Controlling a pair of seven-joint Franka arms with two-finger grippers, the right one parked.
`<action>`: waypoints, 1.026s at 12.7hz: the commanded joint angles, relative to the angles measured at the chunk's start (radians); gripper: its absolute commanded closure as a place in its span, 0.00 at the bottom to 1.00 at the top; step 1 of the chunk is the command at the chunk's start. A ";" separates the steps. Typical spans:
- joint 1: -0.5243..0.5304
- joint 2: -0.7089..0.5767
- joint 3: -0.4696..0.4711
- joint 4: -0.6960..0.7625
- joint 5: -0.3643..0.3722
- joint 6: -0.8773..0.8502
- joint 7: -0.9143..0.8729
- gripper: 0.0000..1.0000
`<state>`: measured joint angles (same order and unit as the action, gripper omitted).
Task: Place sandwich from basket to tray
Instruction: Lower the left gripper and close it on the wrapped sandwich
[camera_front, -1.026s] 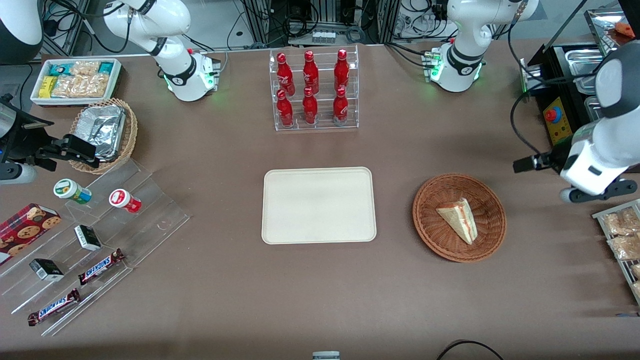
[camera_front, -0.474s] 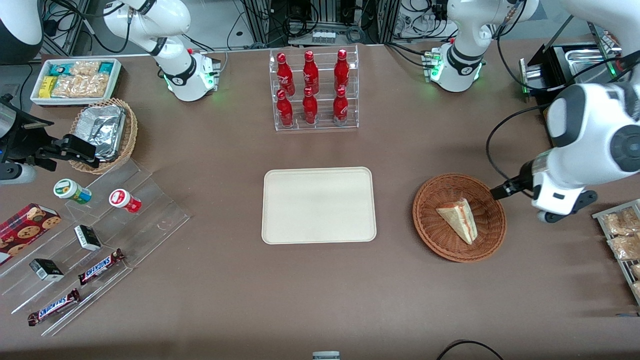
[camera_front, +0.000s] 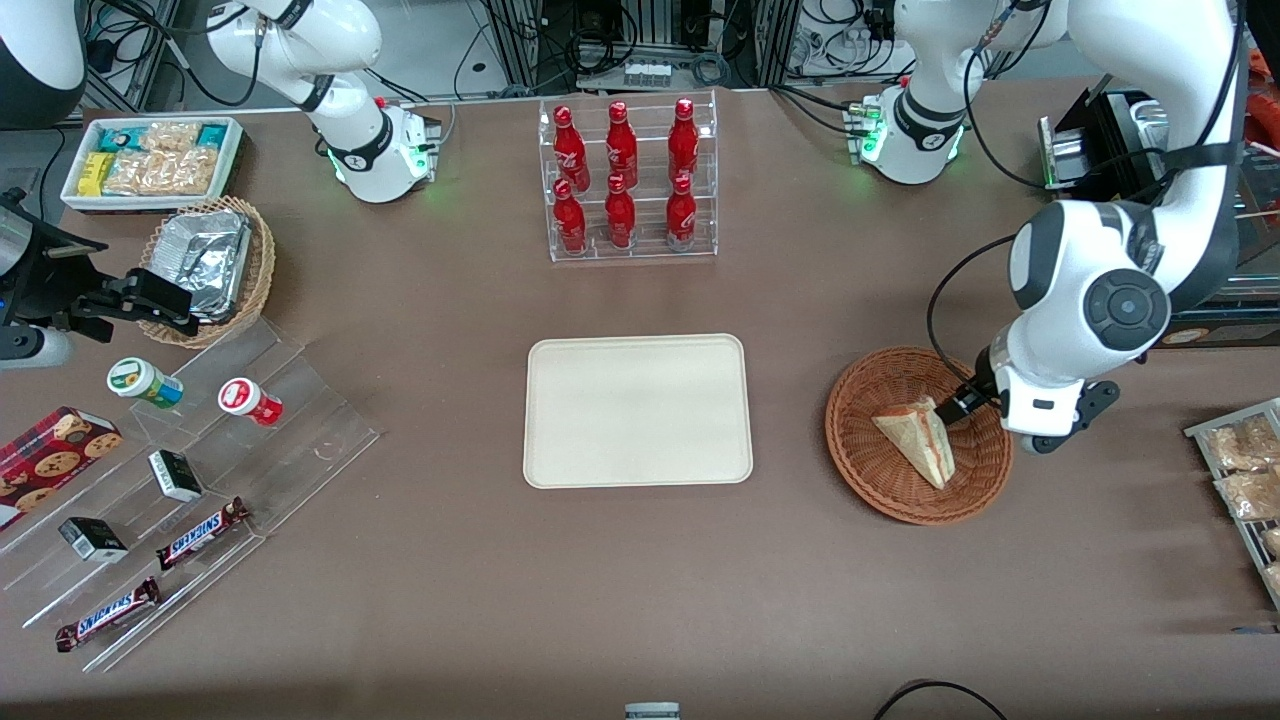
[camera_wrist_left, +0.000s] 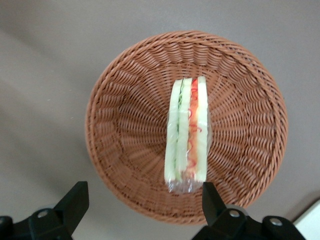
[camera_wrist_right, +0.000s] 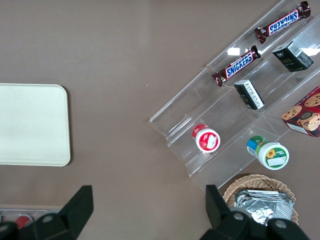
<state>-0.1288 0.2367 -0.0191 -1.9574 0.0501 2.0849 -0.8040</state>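
Wicker defines the risk in the front view: the basket (camera_front: 918, 435) has a raised woven rim, and the sandwich (camera_front: 918, 440) lies on its side inside it, its narrow end pointing toward the front camera. The end effector (camera_front: 958, 408) hangs at the basket's rim, toward the working arm's end of the worktop (camera_front: 640, 590), close to the sandwich's broad end. The tray (camera_front: 637, 411) sits well apart from the basket, toward the parked arm's end, with nothing on it. A descent from this offset position could drive a finger into the rim and tip or push the basket.

In the left wrist view, the end effector (camera_wrist_left: 142, 202) is spread wide, with nothing between its two fingers (camera_wrist_left: 75, 200). The sandwich (camera_wrist_left: 188, 134) shows its layered cut face in the basket (camera_wrist_left: 125, 125). One finger lines up close beside the wrapped end of the sandwich; the other is well clear. Closing from here would probably catch only the clear wrap or squeeze one corner, so the wedge could rotate, slip out or deform during the lift. Centring over the wedge first reduces this.

The right wrist view shows the tray (camera_wrist_right: 30, 125) bare.
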 joint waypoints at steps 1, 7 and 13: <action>-0.022 0.041 0.002 -0.024 0.019 0.093 -0.055 0.00; -0.028 0.061 0.002 -0.095 0.017 0.201 -0.086 0.00; -0.029 0.059 -0.001 -0.186 0.016 0.308 -0.089 0.00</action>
<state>-0.1499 0.3126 -0.0201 -2.1176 0.0501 2.3720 -0.8618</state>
